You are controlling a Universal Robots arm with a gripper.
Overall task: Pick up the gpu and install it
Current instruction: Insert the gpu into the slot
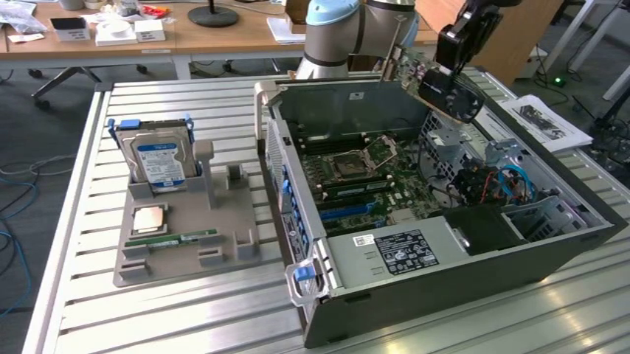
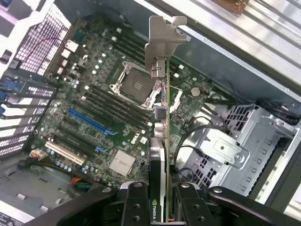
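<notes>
Alignment matters most here: with our gripper (image 2: 162, 200) clamped on the gpu (image 2: 159, 155), which hangs edge-on above the motherboard (image 2: 94, 94) inside the open case (image 1: 443, 273), we should square its lower edge to the blue slot (image 2: 91, 121).

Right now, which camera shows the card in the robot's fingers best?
The wrist view: the gpu runs edge-on from the fingers to its metal bracket. The exterior view shows part of it above the open case.

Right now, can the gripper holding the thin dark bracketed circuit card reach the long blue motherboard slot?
Probably yes: the gripper holds the gpu over the open case, and nothing covers the blue slot.
</notes>
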